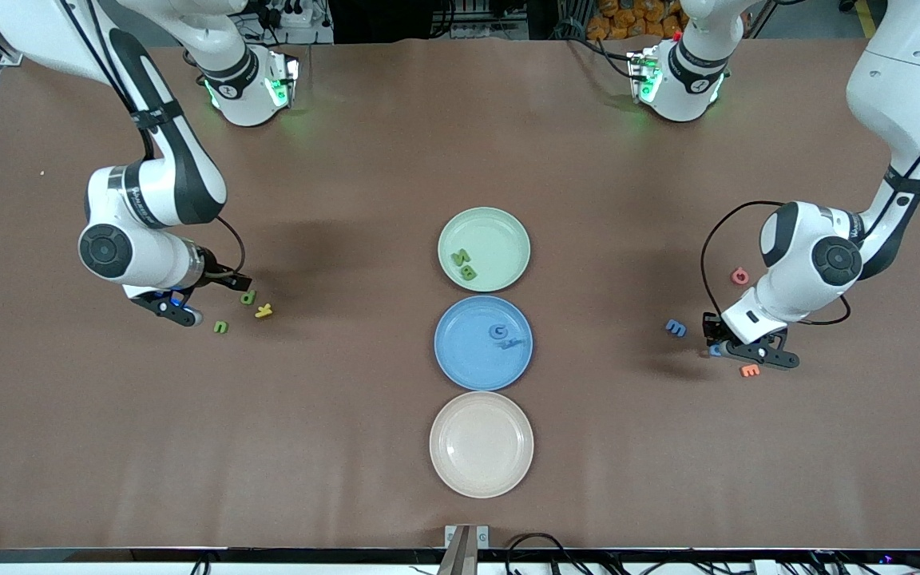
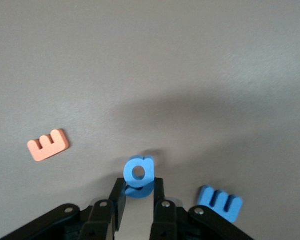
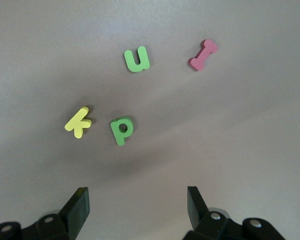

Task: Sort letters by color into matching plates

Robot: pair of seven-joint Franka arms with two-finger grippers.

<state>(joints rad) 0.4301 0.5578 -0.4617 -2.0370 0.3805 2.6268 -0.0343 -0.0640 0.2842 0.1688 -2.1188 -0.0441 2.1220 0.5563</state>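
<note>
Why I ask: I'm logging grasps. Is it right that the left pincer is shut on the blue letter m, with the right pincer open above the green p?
Not quite: the left pincer is shut on the blue g, as the left wrist view shows; the blue m lies untouched beside it. The right pincer is indeed open above the green p.

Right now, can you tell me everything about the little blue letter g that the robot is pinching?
The small chunky blue letter g looks like matte foam, with a round hole in its bowl and its tail tucked low. The left gripper is shut on it, one black finger pressing each side edge, so it lies roughly flat low at the brown table; whether it touches the table cannot be told. It sits toward the left arm's end, between a blue letter m and an orange letter E, touching neither.
</note>
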